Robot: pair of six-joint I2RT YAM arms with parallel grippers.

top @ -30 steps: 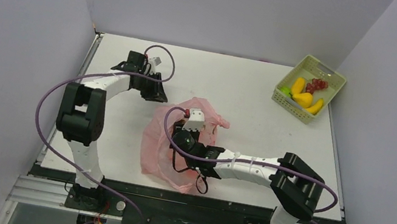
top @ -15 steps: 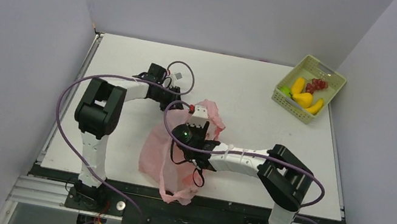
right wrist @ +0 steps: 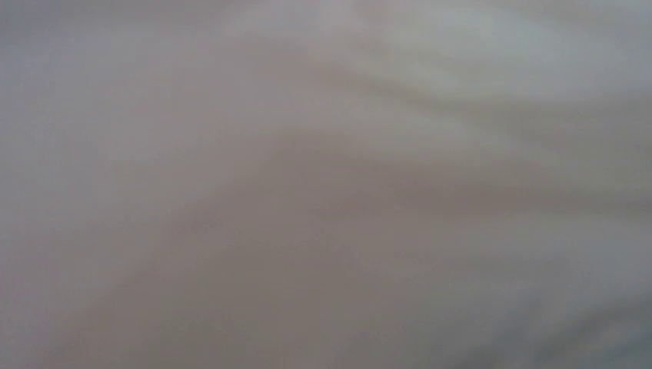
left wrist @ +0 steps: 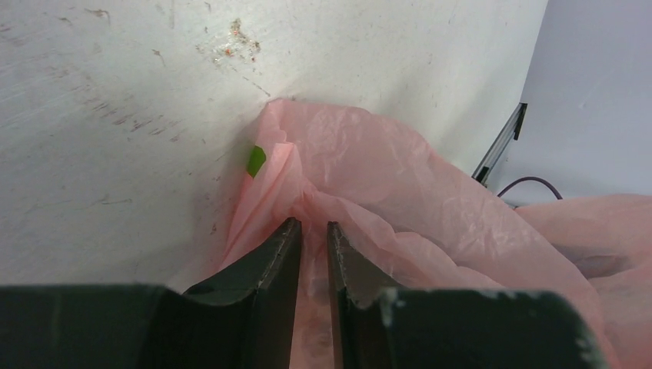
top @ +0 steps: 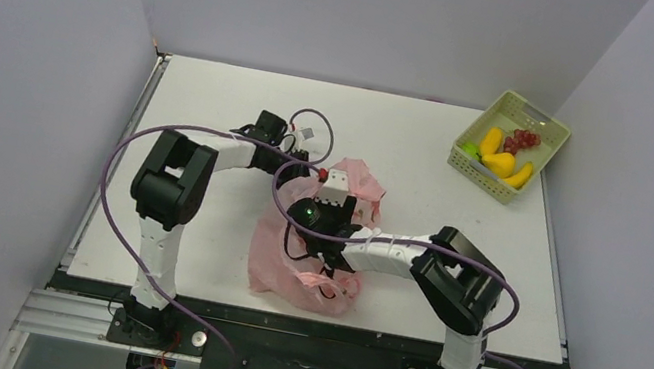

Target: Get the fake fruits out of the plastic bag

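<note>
White table (top: 194, 222) holds a pink bag (top: 282, 273); left wrist view shows jaws clamped on its fold (left wrist: 307, 201), while right wrist view is blurred, jaws' state untellable.

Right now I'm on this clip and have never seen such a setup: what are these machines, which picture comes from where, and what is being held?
These are two robot arms bolted at the near edge of a white table. The wide picture is taken from above and behind them. The other two come from cameras on the wrists.

In the wide view, a crumpled pink plastic bag lies mid-table, and a pale green basket at the far right corner holds toy fruits: yellow ones, a red grape bunch, something green.

The left wrist view shows the left gripper with its dark fingers nearly together, pinching a fold of the bag.

The right wrist view is only a pinkish-grey blur. From above, the right gripper seems to be down in the bag; whether it holds anything cannot be told.
</note>
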